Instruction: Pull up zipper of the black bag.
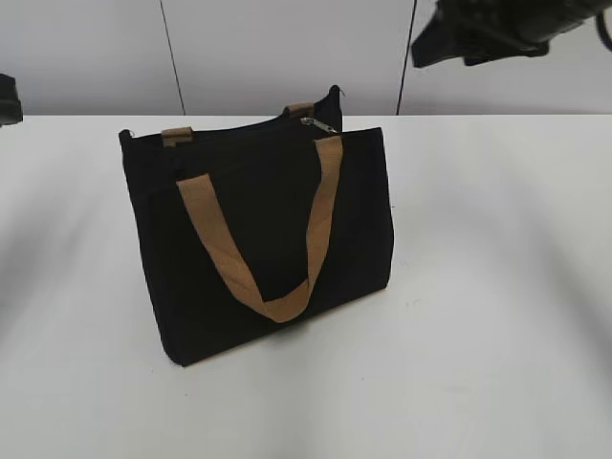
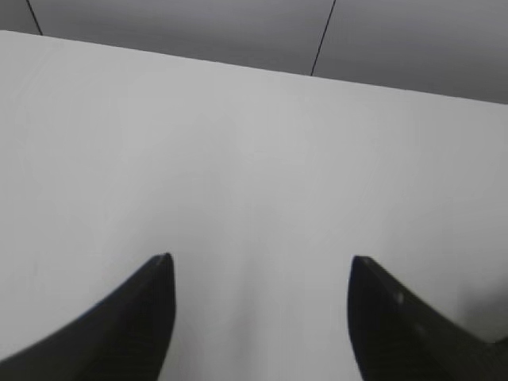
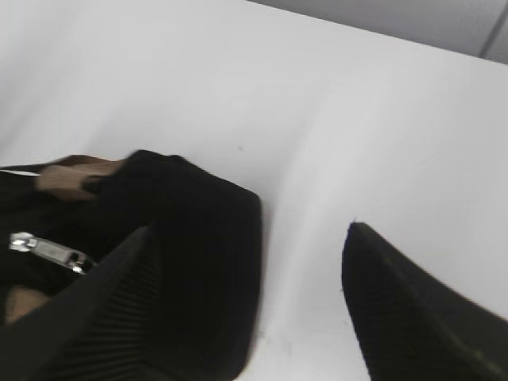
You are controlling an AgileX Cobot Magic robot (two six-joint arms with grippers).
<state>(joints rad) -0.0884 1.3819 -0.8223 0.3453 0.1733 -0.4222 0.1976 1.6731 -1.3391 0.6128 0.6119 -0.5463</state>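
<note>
The black bag (image 1: 268,229) stands upright on the white table, one tan handle (image 1: 258,258) hanging down its front. The zipper runs along its top edge, with the silvery pull tab (image 1: 318,124) at the right end. In the right wrist view the bag's end (image 3: 198,262) and the pull tab (image 3: 48,250) show at the lower left. My right gripper (image 3: 250,309) is open, high above the table right of the bag; it shows at the top right of the exterior view (image 1: 497,33). My left gripper (image 2: 260,317) is open over bare table; only a dark bit of the bag shows at the lower right edge of its view.
The white table (image 1: 497,287) spreads around the bag. A grey panelled wall (image 1: 287,48) stands behind the table's far edge. A dark piece of the left arm (image 1: 8,100) shows at the left border of the exterior view.
</note>
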